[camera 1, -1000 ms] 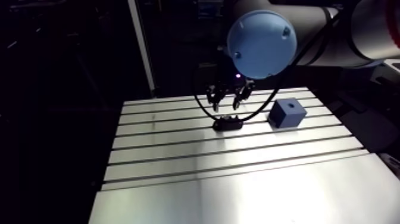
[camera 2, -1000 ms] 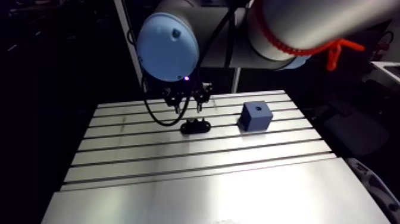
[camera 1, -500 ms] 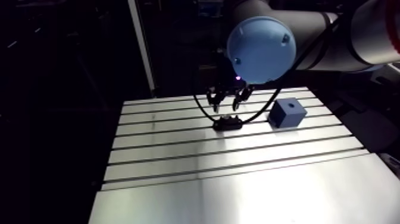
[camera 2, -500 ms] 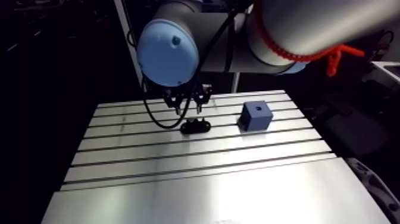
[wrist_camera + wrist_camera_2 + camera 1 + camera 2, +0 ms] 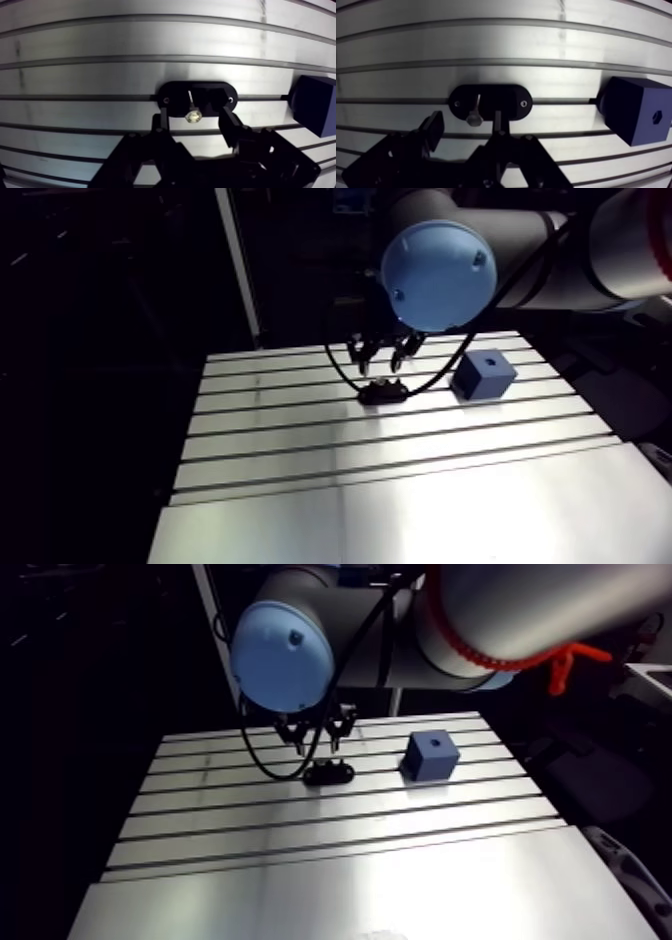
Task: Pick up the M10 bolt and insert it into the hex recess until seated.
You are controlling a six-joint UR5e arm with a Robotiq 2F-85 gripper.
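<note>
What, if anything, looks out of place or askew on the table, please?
Nothing stands out: the bolt rests on its black holder, the blue block stands square, apart from it, recess upward, and the open pincer hangs over the bolt.

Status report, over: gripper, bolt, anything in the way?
Gripper open, fingers either side of bolt, no grip. Bolt sits in black holder. Blue block beside holder, hex recess empty; nothing between them.

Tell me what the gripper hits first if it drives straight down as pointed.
Probably the black holder: the M10 bolt standing in it sits between the open fingers, so the gripper straddles it. Depth is unclear.
</note>
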